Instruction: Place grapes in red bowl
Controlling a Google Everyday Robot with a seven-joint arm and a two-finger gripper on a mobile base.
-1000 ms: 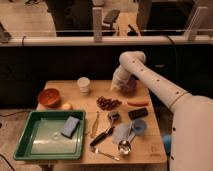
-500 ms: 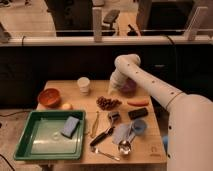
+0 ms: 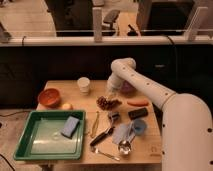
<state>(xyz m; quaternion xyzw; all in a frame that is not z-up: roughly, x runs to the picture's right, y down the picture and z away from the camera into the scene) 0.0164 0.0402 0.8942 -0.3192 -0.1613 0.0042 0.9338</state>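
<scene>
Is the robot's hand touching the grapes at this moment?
Cannot tell. In the camera view the hand is low over the grapes and their outlines meet, but neither contact nor a gap shows plainly.

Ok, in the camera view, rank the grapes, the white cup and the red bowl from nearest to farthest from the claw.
The claw hangs low over the middle of the table.
1. Grapes: just beneath the claw.
2. White cup: picture-left of the claw, toward the table's back edge.
3. Red bowl: farthest, by the table's picture-left edge.
</scene>
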